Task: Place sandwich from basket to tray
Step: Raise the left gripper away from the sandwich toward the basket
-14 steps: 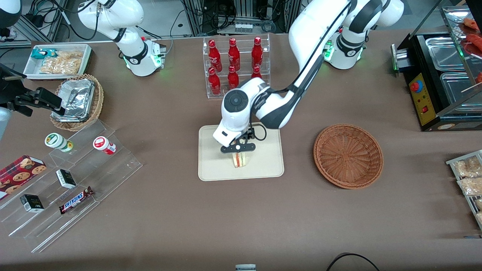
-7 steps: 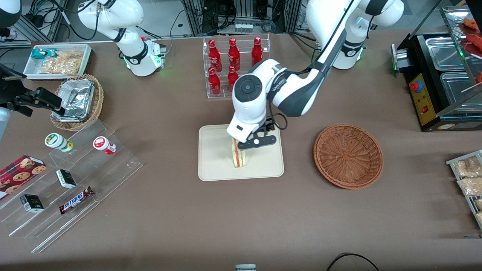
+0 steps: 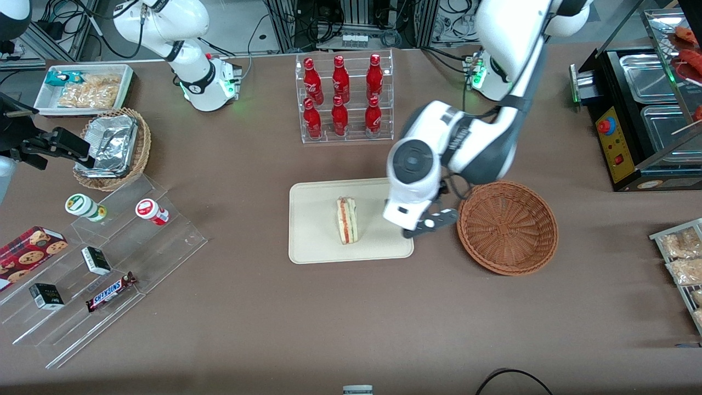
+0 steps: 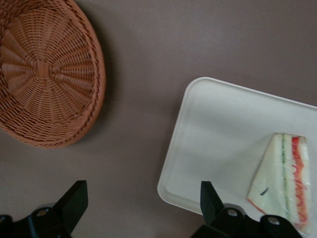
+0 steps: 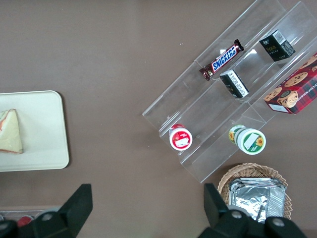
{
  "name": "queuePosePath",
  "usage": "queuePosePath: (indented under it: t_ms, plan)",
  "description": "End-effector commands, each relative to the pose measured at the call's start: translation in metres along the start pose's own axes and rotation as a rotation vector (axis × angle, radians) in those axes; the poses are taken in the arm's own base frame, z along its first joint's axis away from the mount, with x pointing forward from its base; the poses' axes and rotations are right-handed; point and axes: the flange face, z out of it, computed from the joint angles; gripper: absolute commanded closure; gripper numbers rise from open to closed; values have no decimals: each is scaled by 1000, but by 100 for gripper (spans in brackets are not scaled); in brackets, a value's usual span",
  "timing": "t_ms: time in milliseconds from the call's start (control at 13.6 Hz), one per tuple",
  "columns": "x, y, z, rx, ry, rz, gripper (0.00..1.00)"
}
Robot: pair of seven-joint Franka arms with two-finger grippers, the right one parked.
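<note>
Sandwich (image 4: 283, 184) on tray (image 4: 213, 129); basket (image 4: 44, 74) apart; claw (image 4: 143, 201) spread.

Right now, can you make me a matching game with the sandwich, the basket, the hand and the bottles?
Things:
1. sandwich
2. basket
3. hand
4. bottles

States:
A. empty
B. standing in a clear rack
C. lying on the tray
D. open, holding nothing, between tray and basket

Pairs: 1-C, 2-A, 3-D, 4-B
</note>
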Motion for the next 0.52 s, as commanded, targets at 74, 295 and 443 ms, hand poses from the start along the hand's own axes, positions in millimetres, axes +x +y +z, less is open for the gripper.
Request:
queuePosePath:
  t_ms: [74, 295, 443]
  plan:
    - [14, -67, -13, -5, -21, 42, 0]
    - [30, -117, -20, -21, -36, 75, 0]
    - [40, -160, -25, -41, -45, 100, 0]
